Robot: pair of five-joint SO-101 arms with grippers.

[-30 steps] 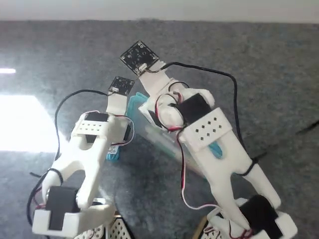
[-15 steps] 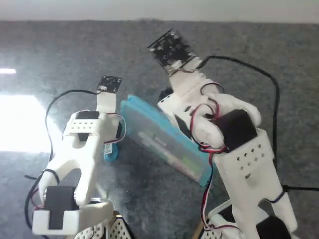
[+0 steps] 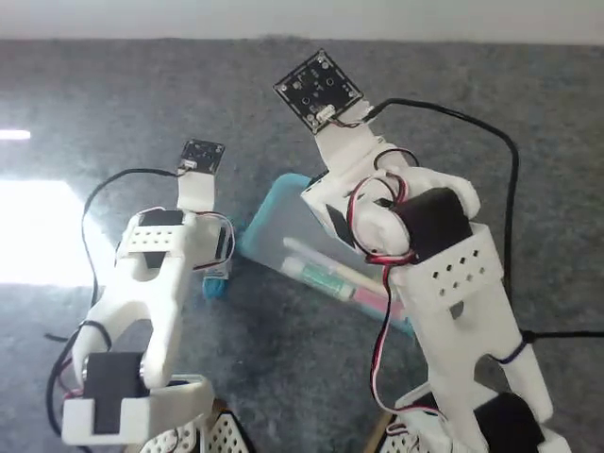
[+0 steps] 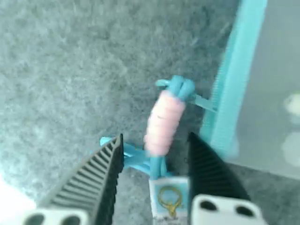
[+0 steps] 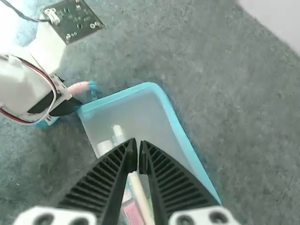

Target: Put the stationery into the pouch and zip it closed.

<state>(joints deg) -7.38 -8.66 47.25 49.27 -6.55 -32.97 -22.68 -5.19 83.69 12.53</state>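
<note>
The pouch (image 3: 274, 226), a flat case of clear plastic with a turquoise border, lies on the grey, felt-like table (image 3: 113, 94) between your two arms, set at a slant in the high view. Through its clear face you can see the stationery (image 3: 326, 274): a few slim pens in white, green and pink, lying side by side inside it.

Your left gripper (image 4: 155, 140) sits just beside the pouch's turquoise zip edge, low over the table. Its two black ridged fingers are spread wide. Between them lies the zip pull (image 4: 164, 122), a pink cylindrical bead on a turquoise cord that ends in a small white tag. The bead lies in the gap nearer one finger, and neither finger presses on it. The cord runs from the bead to the edge of the pouch.

Your right gripper (image 5: 138, 147) hangs above the pouch, over the end where the pens lie. Its fingers are pressed almost together, with a thin slit between the tips and nothing held there. Its wrist view takes in the rounded turquoise corner of the pouch, a white pen under the fingertips, and the other arm's dark finger next to the pink bead.

From these views you cannot tell whether the zip is fully shut.
</note>
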